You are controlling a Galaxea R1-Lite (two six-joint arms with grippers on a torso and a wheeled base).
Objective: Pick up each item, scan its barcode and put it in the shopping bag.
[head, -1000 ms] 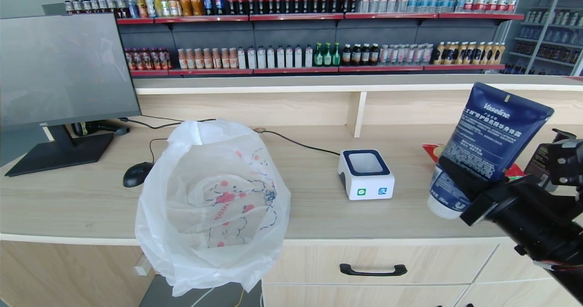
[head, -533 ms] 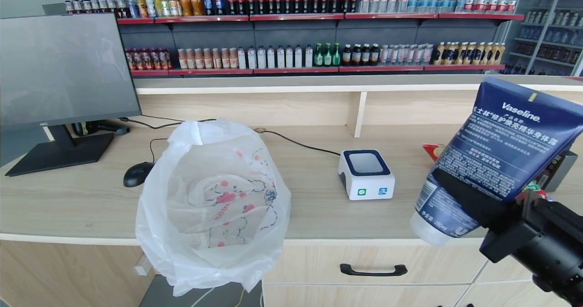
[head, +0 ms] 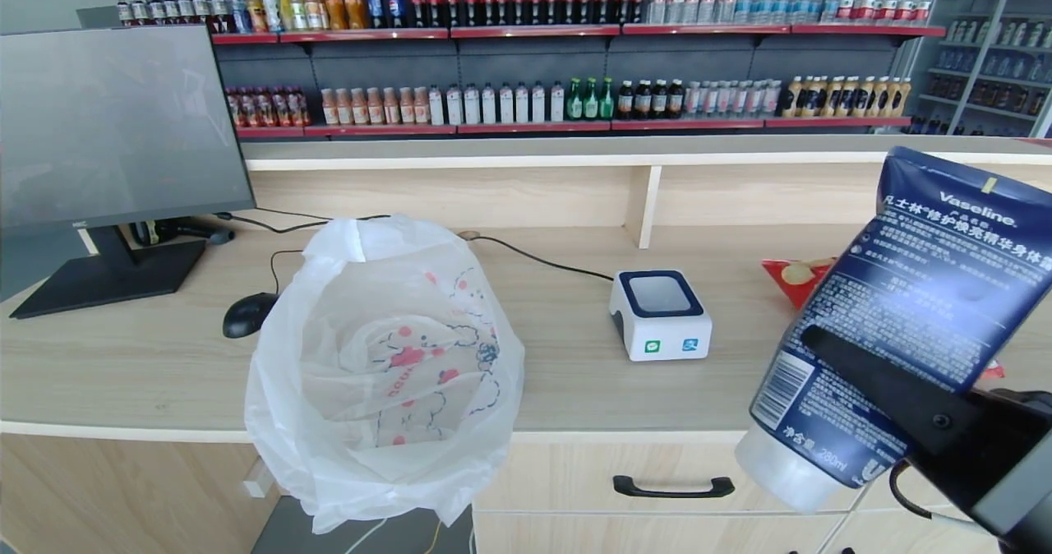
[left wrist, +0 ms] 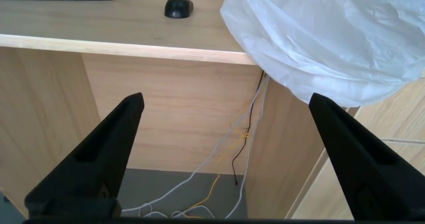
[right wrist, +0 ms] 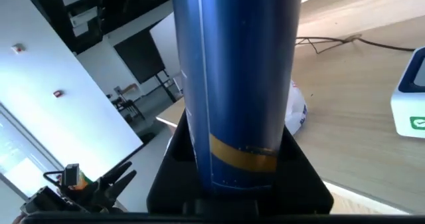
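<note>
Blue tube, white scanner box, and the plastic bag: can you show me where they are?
blue tube (head: 912, 291), head view, on its printed back side.
white scanner box (head: 661, 325), head view, on its white front face.
plastic bag (head: 386, 373), head view, on its see-through wall.

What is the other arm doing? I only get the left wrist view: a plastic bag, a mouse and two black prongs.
Observer: Its right gripper grips a blue tube, tilted, cap end down.
Operator: Where would it scan that?
Observer: On a white scanner on the counter, right of the bag.
Operator: Anything else waiting?
Observer: A red packet lies on the counter, partly hidden behind the tube.
</note>
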